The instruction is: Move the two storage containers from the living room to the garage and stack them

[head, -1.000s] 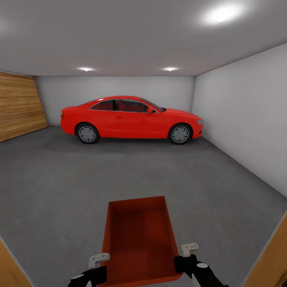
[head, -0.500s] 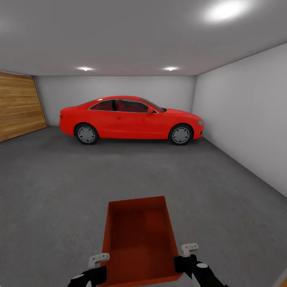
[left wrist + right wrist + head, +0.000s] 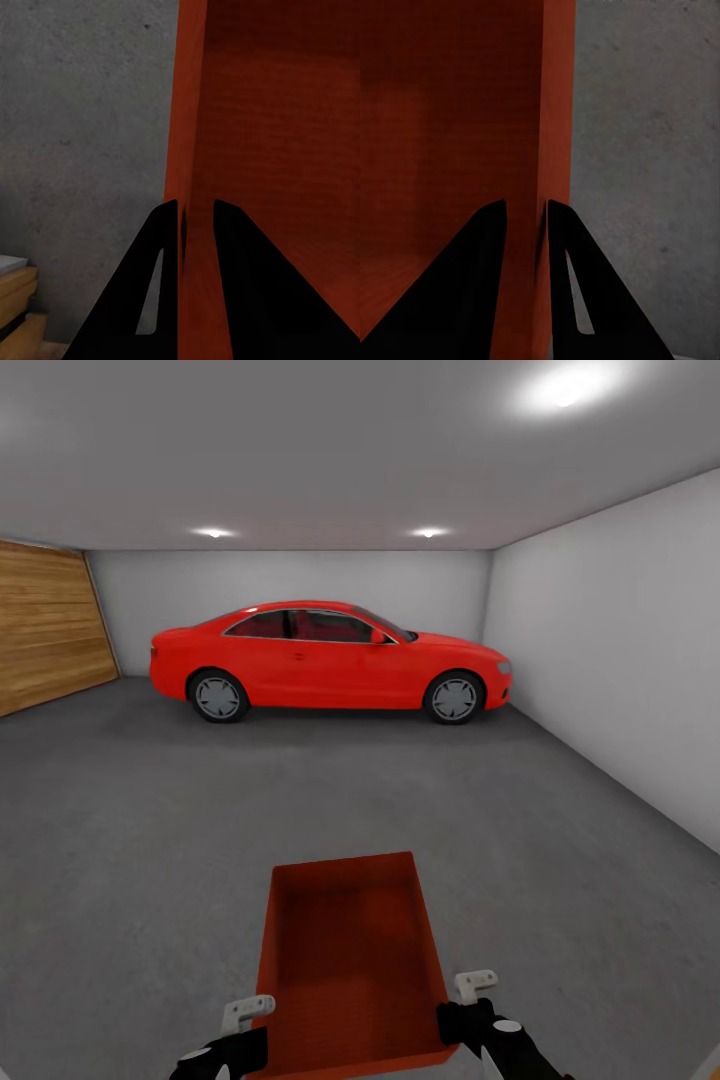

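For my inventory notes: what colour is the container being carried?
Orange-red, plain; the container shows best in the head view.

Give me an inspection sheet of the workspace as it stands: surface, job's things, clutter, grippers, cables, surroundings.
Surface: dark grey concrete floor, bare around the robot.
Job's things: one orange-red storage container, open-topped and empty, held in front of the robot above the floor.
Clutter: nothing seen.
Grippers: left gripper shut on the container's left wall; right gripper shut on its right wall, one finger inside and one outside each wall.
Cables: nothing seen.
Surroundings: red car parked along the far wall; slatted wooden door at left; pale grey wall at right; ceiling lights on.
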Motion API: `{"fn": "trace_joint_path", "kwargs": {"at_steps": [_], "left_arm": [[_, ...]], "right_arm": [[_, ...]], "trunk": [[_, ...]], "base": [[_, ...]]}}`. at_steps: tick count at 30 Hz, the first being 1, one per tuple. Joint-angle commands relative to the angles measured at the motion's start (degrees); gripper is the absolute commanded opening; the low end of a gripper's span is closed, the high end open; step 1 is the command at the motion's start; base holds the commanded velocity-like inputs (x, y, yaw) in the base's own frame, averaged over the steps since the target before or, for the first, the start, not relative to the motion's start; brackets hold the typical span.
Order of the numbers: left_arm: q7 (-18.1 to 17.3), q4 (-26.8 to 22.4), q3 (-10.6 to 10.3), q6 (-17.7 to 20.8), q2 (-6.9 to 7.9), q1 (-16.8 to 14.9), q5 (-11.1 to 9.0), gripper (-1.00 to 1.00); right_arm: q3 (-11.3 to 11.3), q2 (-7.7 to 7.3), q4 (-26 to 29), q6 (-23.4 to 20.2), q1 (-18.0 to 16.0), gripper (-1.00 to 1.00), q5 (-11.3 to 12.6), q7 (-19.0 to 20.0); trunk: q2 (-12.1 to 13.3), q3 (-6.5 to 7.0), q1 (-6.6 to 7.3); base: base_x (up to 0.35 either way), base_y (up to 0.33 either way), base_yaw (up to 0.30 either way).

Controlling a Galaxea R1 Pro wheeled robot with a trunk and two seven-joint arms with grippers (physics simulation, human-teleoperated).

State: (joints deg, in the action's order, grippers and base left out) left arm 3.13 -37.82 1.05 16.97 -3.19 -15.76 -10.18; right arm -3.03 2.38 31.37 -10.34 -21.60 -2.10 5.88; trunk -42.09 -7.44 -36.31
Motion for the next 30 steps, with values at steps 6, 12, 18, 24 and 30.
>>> {"fn": "trace_joint_path", "kwargs": {"at_steps": [6,12,18,24,30], "left_arm": [[1.5,-0.2,0.0,-1.9,0.91,0.0,3.6,-1.00],[1.5,-0.2,0.0,-1.9,0.91,0.0,3.6,-1.00],[1.5,-0.2,0.0,-1.9,0.91,0.0,3.6,-1.00],[1.6,-0.2,0.0,-1.9,0.91,0.0,3.6,-1.00],[1.5,-0.2,0.0,-1.9,0.91,0.0,3.6,-1.00]], "right_arm": [[0.2,-0.03,0.0,-0.3,-0.1,-1.00,2.4,2.2],[0.2,-0.03,0.0,-0.3,0.0,-1.00,2.4,2.2],[0.2,-0.02,0.0,-0.3,-0.1,-1.00,2.4,2.2],[0.2,-0.02,0.0,-0.3,-0.1,-1.00,2.4,2.2],[0.2,-0.03,0.0,-0.3,-0.1,-1.00,2.4,2.2]], "trunk": [[-0.1,-0.10,-0.01],[-0.1,-0.10,-0.01],[-0.1,-0.10,-0.01],[-0.1,-0.10,-0.01],[-0.1,-0.10,-0.01]], "base": [[0.000,0.000,0.000],[0.000,0.000,0.000],[0.059,0.000,0.000],[0.290,0.000,0.000],[0.281,0.000,0.000]]}}
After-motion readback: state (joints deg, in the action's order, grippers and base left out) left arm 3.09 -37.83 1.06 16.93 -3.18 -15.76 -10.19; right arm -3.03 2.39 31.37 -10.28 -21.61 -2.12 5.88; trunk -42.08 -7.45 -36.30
